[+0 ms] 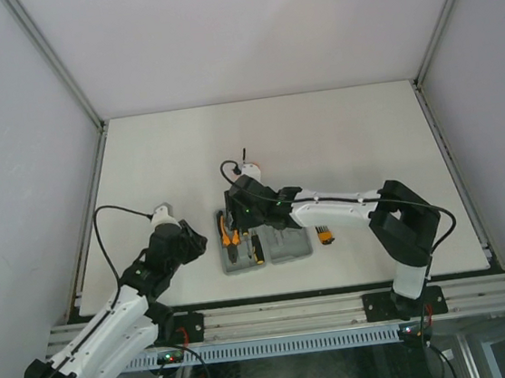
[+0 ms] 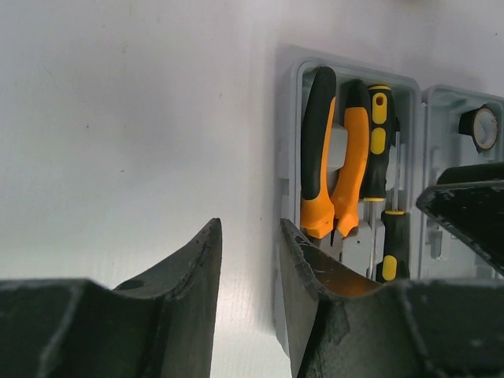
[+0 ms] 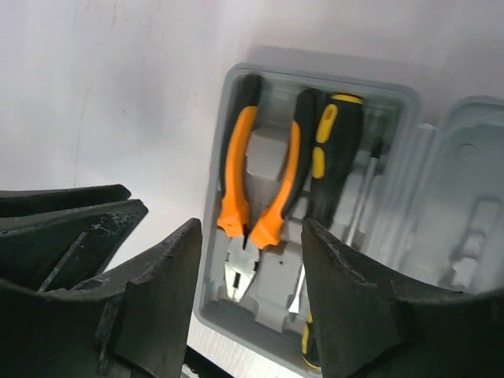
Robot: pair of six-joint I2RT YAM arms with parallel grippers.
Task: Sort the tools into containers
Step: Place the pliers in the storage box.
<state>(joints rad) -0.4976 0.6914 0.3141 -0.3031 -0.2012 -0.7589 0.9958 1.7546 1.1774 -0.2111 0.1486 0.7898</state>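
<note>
The grey case (image 1: 289, 256) lies open near the table's front edge. Orange-handled pliers (image 3: 240, 181) and a black-and-yellow screwdriver (image 3: 335, 150) sit in its left half. The left wrist view shows the pliers (image 2: 346, 157), both screwdrivers (image 2: 379, 134) (image 2: 391, 244), and the round tape measure (image 2: 482, 127) in the right half. The bit set (image 1: 325, 234) lies on the table right of the case. My right gripper (image 3: 252, 236) is open and empty, just above the pliers' head. My left gripper (image 2: 250, 236) is open and empty beside the case's left edge. The dark ring is not in view.
The left gripper's fingers (image 3: 71, 213) show at the left of the right wrist view, close to my right gripper. White walls with metal posts enclose the table (image 1: 366, 140) on three sides. A small dark and orange thing (image 1: 249, 163) shows behind the right wrist.
</note>
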